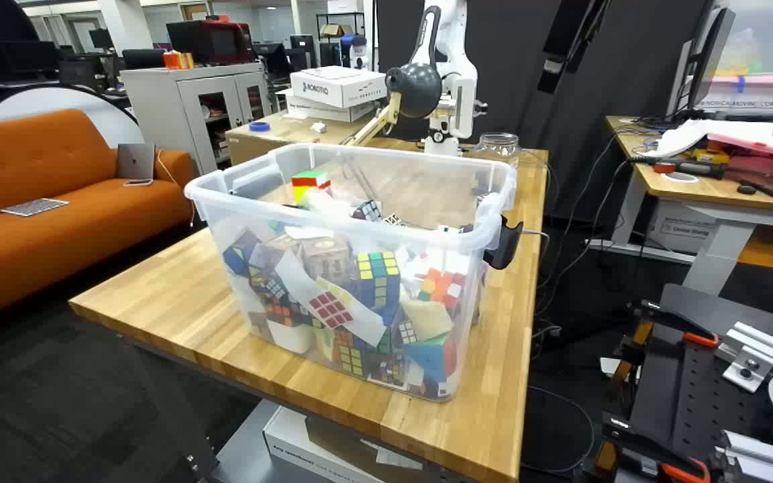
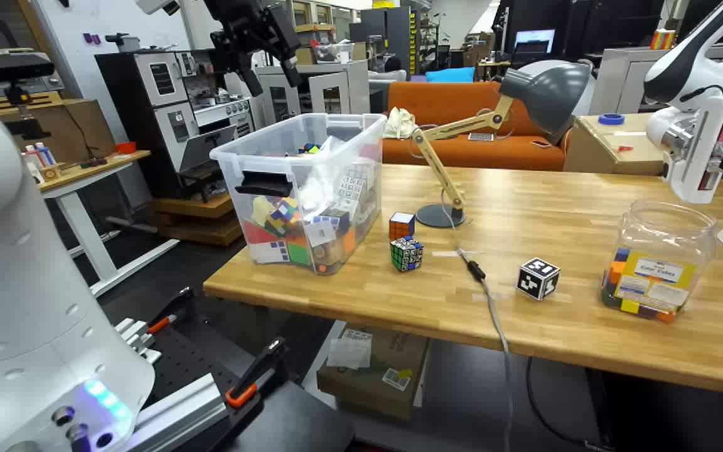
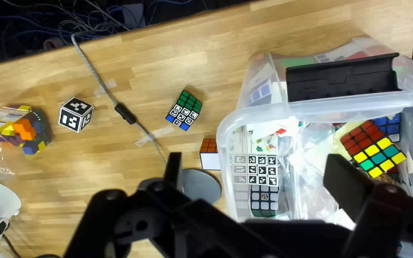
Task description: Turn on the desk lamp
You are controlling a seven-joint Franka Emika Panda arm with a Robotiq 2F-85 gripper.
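Note:
The desk lamp has a grey rounded head point(image 2: 546, 94), a jointed wooden stem point(image 2: 437, 160) and a round dark base point(image 2: 440, 216) on the wooden table. Its head also shows in an exterior view point(image 1: 414, 90), where the bin hides its base. In the wrist view its base point(image 3: 203, 186) is partly behind a finger. A black inline switch sits on the lamp's grey cord point(image 2: 476, 270); it also shows in the wrist view point(image 3: 125, 113). I cannot tell whether the lamp is lit. My gripper point(image 2: 273, 83) is open and empty, high above the bin, its fingers point(image 3: 258, 175) wide apart.
A clear plastic bin point(image 2: 245, 155) full of puzzle cubes stands beside the lamp. Two puzzle cubes point(image 2: 407, 253) stand between bin and cord. A black-and-white marker cube point(image 2: 538, 278) and a clear jar point(image 2: 669, 232) lie beyond the cord. Another white arm point(image 2: 706, 144) stands behind the jar.

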